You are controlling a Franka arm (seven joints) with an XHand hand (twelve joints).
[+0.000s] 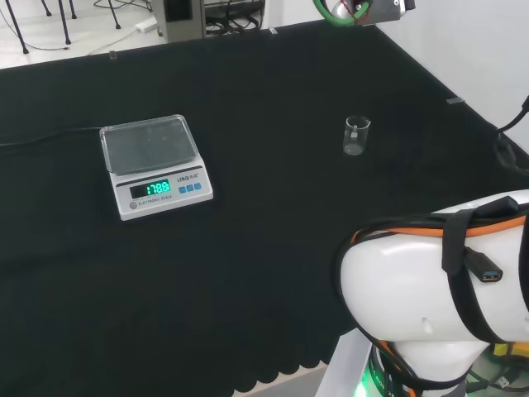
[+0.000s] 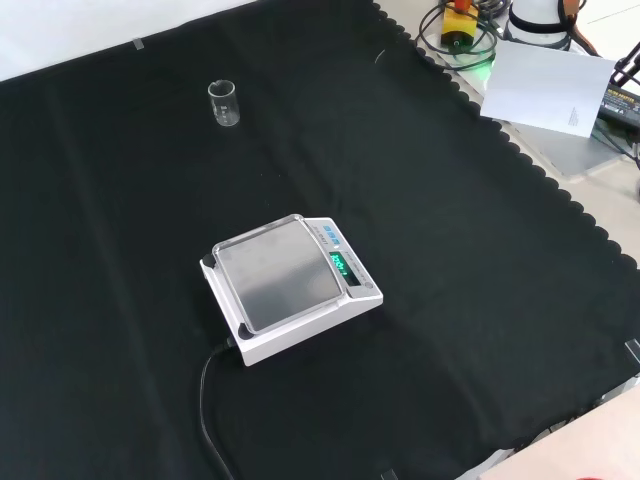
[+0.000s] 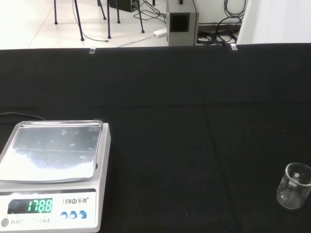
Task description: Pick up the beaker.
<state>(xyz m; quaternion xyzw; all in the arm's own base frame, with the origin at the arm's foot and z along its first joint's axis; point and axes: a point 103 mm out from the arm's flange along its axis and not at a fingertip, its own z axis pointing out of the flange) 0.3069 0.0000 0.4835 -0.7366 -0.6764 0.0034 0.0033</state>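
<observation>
One black cloth point(image 1: 264, 273) covers the whole bench, its scalloped hem running along the near edge in the head view and along the right side in the front view. One white arm link point(image 1: 438, 289), wrapped with black straps and cables, rises at the lower right of the head view. One white digital scale point(image 2: 290, 288) sits on the cloth with a bare steel pan, a lit green display and a row of small blue buttons; one black cable point(image 2: 212, 400) leaves it toward the lower edge of the front view. One small clear beaker point(image 1: 356, 136) stands upright and alone on the cloth, well apart from the scale: to the scale's right in the head view, farther off and a little to the left in the front view point(image 2: 224, 103), and off to the scale's side in the wrist view point(image 3: 294, 185). It looks empty, and nothing touches it. Whether the hand's fingers are spread or closed cannot be told from these views.
</observation>
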